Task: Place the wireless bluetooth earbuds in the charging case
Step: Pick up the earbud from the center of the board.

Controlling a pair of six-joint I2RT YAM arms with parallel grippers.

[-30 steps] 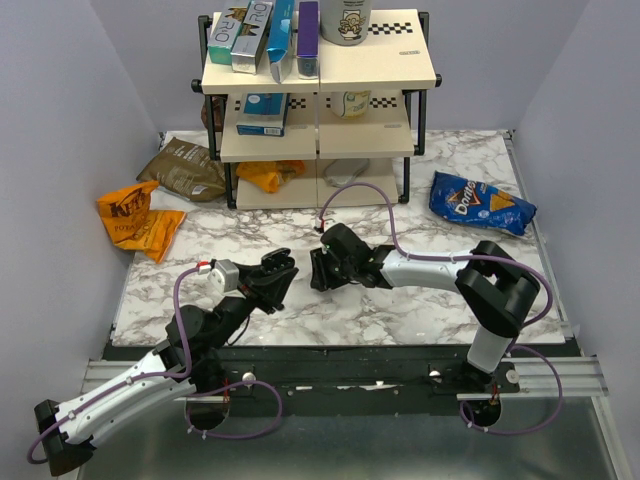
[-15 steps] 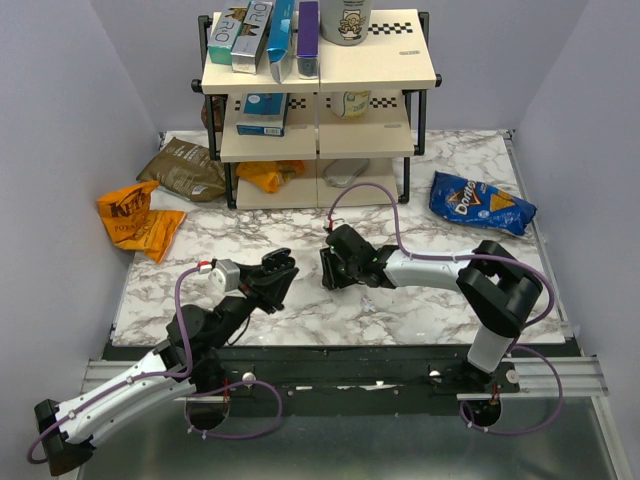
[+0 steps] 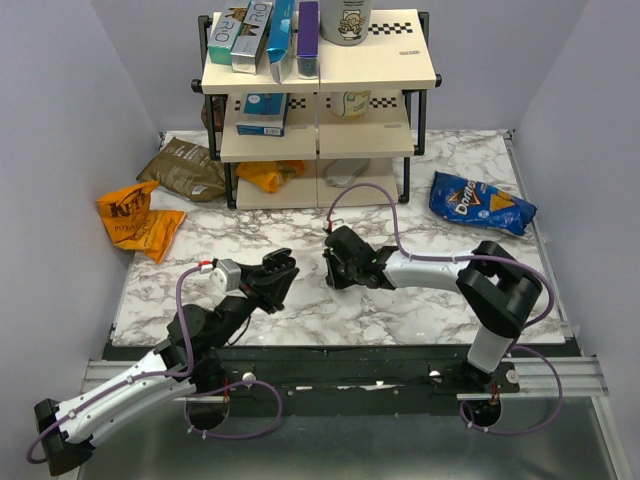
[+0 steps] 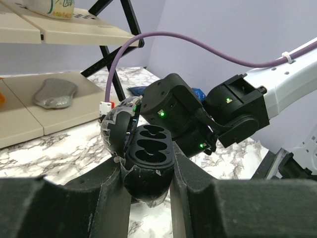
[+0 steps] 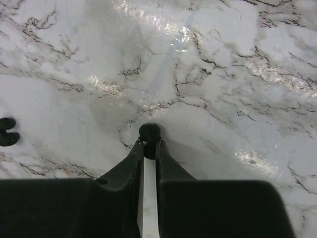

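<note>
Near the centre of the left wrist view, the left gripper clamps the charging case between its fingers, lid swung open toward the upper left, two hollow sockets facing up. At lower centre of the right wrist view, the right gripper pinches one black earbud at its tips, over the marble table. Another small black bud lies on the marble at that frame's left edge.

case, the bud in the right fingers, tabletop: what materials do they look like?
Charging case: black plastic, glossy; crinkled clear film over the shell catches light. Earbud: black, smooth, dull sheen, probably plastic. Table: white grey-veined marble look, polished glare patches; stone or laminate, cannot tell.
</note>
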